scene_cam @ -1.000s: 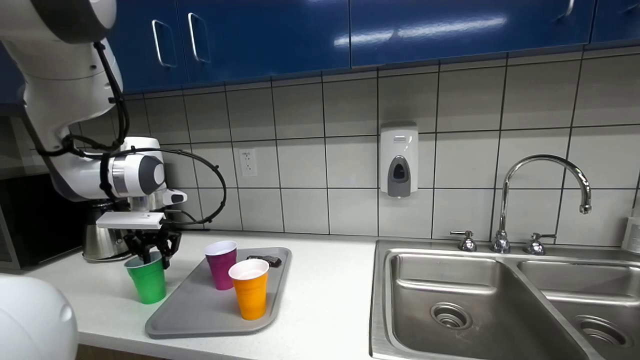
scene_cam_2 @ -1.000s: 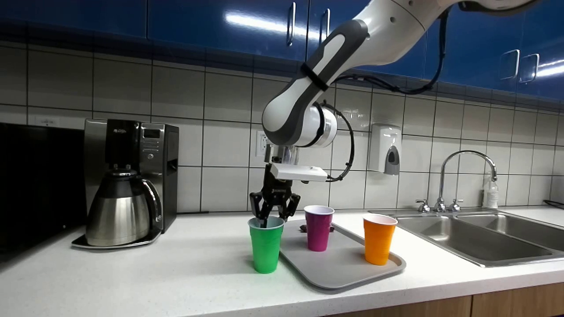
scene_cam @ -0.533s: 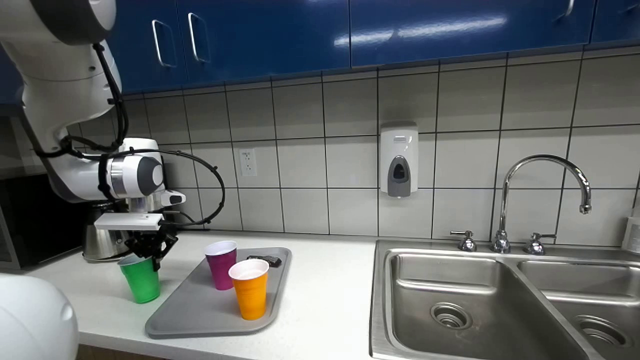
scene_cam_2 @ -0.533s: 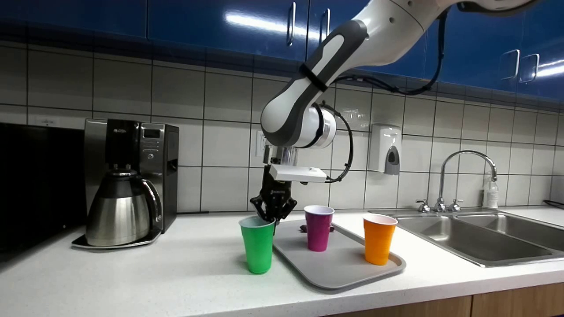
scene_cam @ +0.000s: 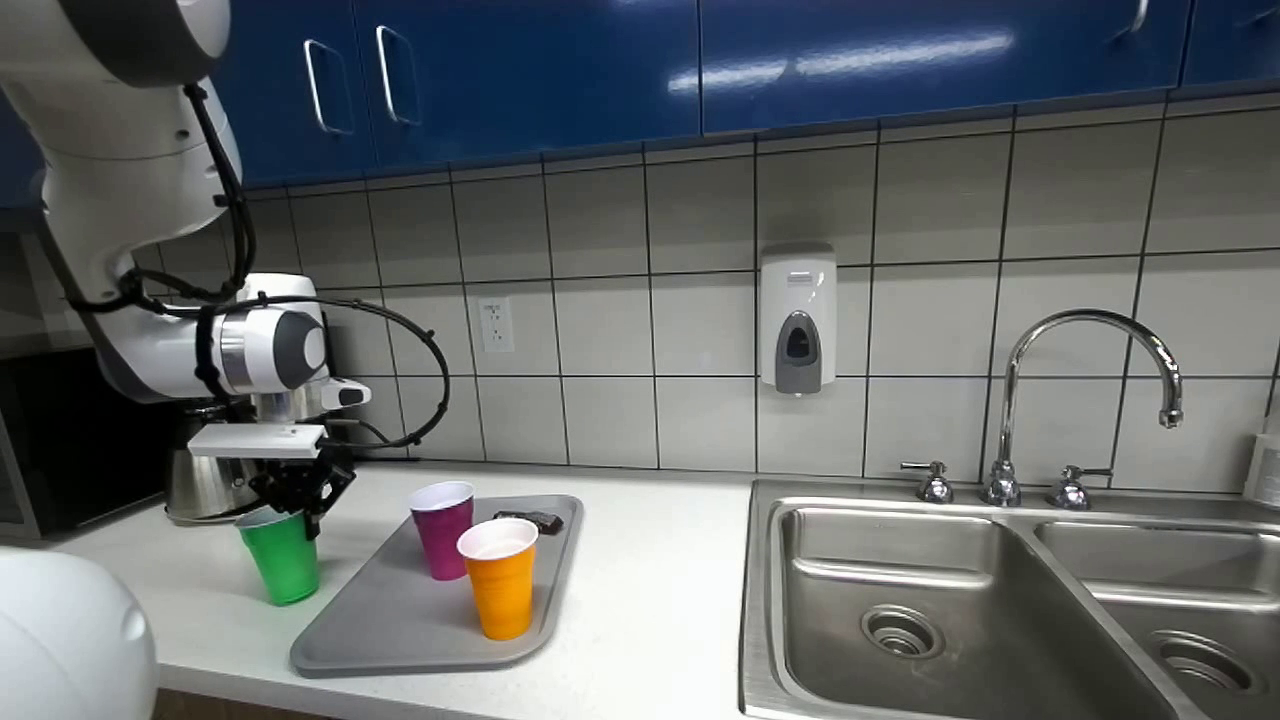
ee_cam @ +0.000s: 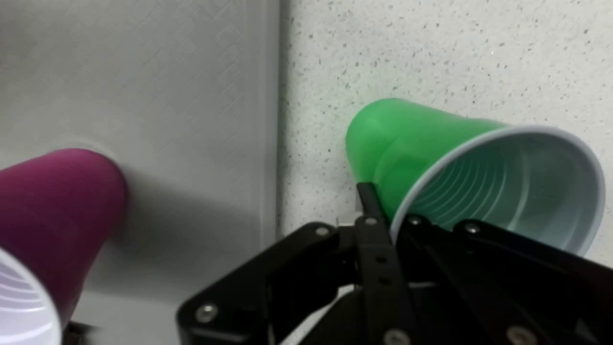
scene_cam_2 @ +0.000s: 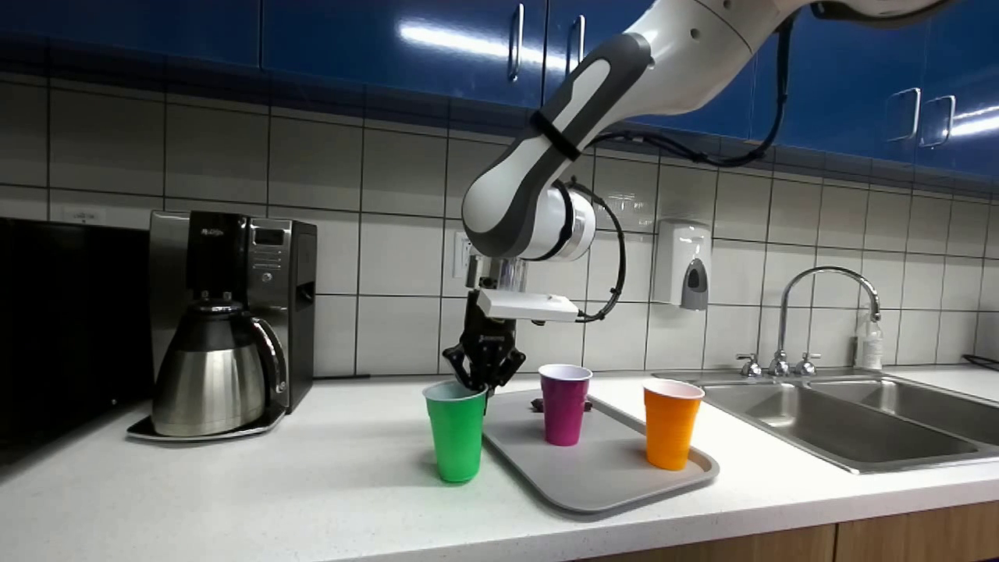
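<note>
My gripper [ee_cam: 391, 221] is shut on the near-tray side wall of the green cup [ee_cam: 412, 143]. One finger [ee_cam: 368, 197] lies outside the cup, and the opposite one reaches inside past the white rim. In both exterior views the green cup [scene_cam: 282, 560] [scene_cam_2: 456, 437] stands nearly upright just off the tray's edge, below the gripper [scene_cam: 312, 520] [scene_cam_2: 484, 390]. Whether its base touches the counter is hard to tell. On the grey tray [scene_cam: 385, 635] [scene_cam_2: 585, 485] are a purple cup [scene_cam: 442, 540] [ee_cam: 57, 211] and an orange cup [scene_cam_2: 671, 429], both upright.
A small dark wrapped item [scene_cam: 530, 521] lies on the tray behind the cups. The coffee maker [scene_cam_2: 281, 257] with its steel carafe [scene_cam_2: 211, 382] stands against the tiled wall. A double sink [scene_cam: 890, 550] with a faucet [scene_cam: 1010, 400] is set into the counter.
The jaws have closed from part open onto the green cup's wall. The cup has moved a little left in both exterior views, and lately it appears to have risen very slightly.
</note>
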